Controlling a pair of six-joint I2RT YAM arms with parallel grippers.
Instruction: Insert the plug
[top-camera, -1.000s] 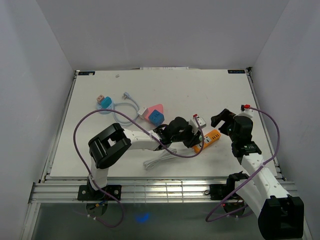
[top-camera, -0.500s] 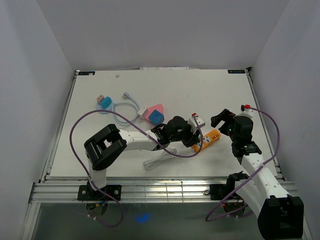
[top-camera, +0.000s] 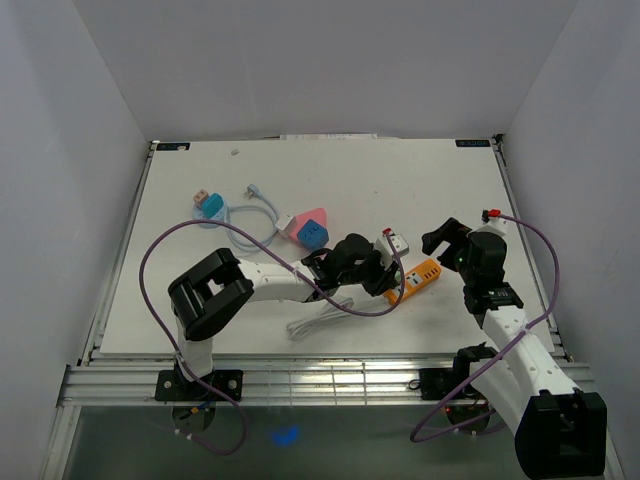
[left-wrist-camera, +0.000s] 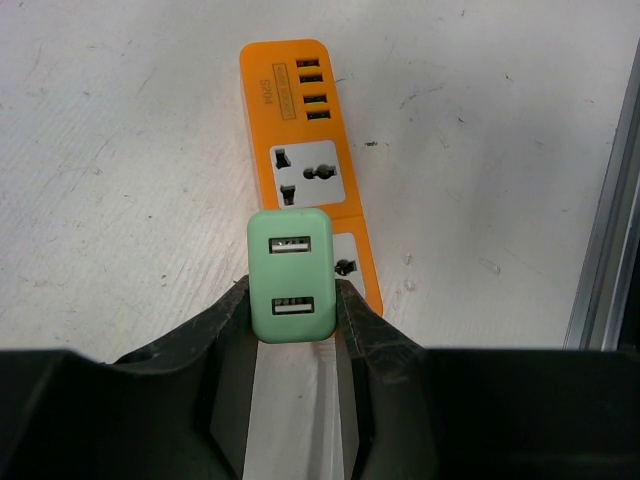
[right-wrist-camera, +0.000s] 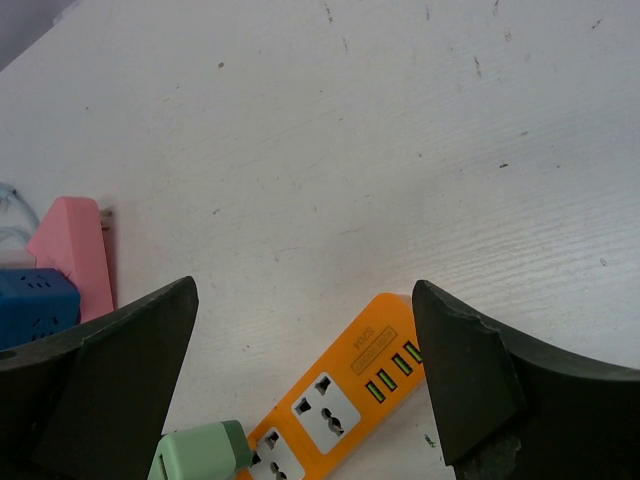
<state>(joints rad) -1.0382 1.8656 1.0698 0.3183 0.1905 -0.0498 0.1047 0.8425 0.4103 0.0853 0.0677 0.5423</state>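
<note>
A mint-green plug (left-wrist-camera: 290, 275) with two USB ports is pinched between the black fingers (left-wrist-camera: 225, 340) of my left gripper (left-wrist-camera: 290, 305), which is shut on it. It hangs over the near socket of the orange power strip (left-wrist-camera: 305, 170), which lies flat on the white table. In the right wrist view the plug (right-wrist-camera: 200, 452) sits at the edge of the strip's (right-wrist-camera: 345, 395) lower socket; its prongs are hidden. From the top, the plug (top-camera: 397, 241) is above the strip (top-camera: 422, 273). My right gripper (right-wrist-camera: 303, 290) stands wide open over the strip's USB end, holding nothing.
A pink adapter (top-camera: 314, 219) and a blue adapter (top-camera: 311, 235) lie left of the strip, with a pale blue cable (top-camera: 250, 215) and a teal block (top-camera: 210, 203) beyond. The strip's white cord (top-camera: 318, 320) is bunched near the front edge. A metal rail (left-wrist-camera: 610, 230) borders the table.
My left arm's elbow has shifted slightly to the left; the plug has barely moved over the strip. The right arm is still.
</note>
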